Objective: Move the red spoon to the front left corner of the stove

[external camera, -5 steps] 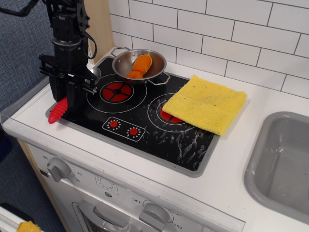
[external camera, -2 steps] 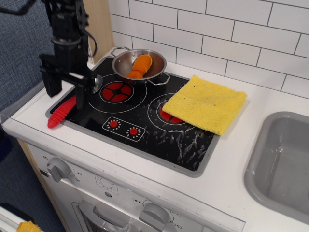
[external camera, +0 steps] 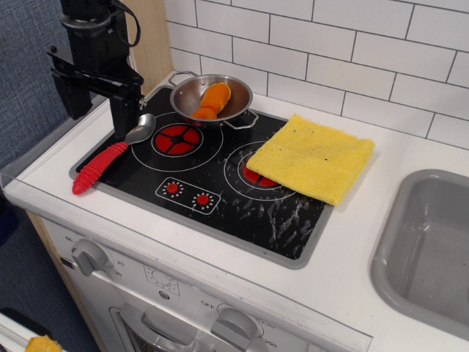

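The red spoon (external camera: 100, 166) lies flat on the black stove (external camera: 220, 183) along its left side, red ribbed handle toward the front left corner, silver bowl (external camera: 141, 128) next to the left burner. My gripper (external camera: 99, 103) hangs open above the spoon, lifted clear of it, its two black fingers (external camera: 123, 110) spread wide and empty.
A steel pan (external camera: 212, 99) with an orange piece of food (external camera: 212, 97) stands at the stove's back left. A yellow cloth (external camera: 311, 155) covers part of the right burner. A grey sink (external camera: 429, 249) is at the right. A wooden panel and tiled wall stand behind.
The gripper has opened, let go of the spoon's handle and risen up and away. The spoon now lies in full view on the stove's left side.
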